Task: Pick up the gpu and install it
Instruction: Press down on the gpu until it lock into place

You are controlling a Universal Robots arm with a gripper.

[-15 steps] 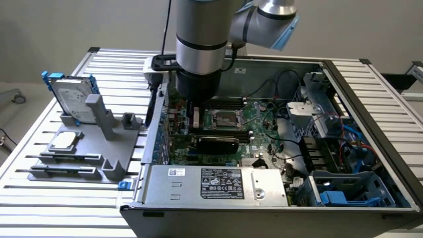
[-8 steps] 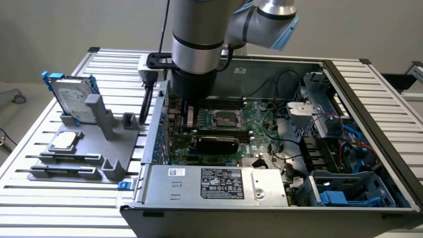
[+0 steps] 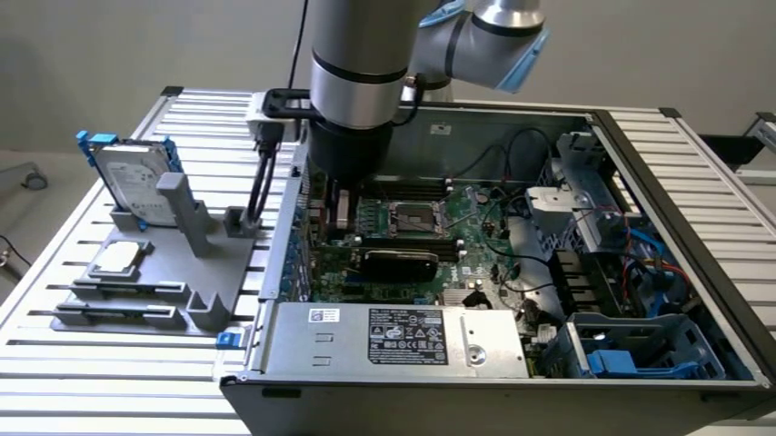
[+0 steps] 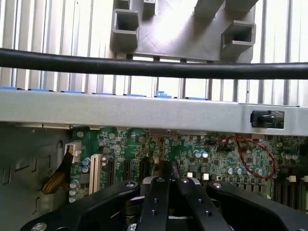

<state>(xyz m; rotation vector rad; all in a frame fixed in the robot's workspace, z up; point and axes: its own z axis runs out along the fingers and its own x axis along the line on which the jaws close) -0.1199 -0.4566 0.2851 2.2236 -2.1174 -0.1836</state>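
The gpu (image 3: 398, 263), its black rounded shroud showing, sits across the green motherboard (image 3: 485, 263) inside the open computer case, just below the CPU socket (image 3: 412, 218). My gripper (image 3: 343, 218) reaches down into the case a little to the exterior view's left of the gpu, near the case wall. In the wrist view the gripper (image 4: 168, 166) has its two black fingers (image 4: 156, 202) pressed together to a point, with nothing between them. Beyond the tips lie the expansion slots (image 4: 108, 171) of the motherboard (image 4: 231, 154).
A silver hard drive in a blue frame (image 3: 134, 177) and a small square silver chip (image 3: 118, 257) rest on a grey holder (image 3: 145, 309) left of the case. A black cable (image 4: 154, 67) crosses above the case wall (image 4: 144, 113). The power supply (image 3: 401, 336) fills the case front.
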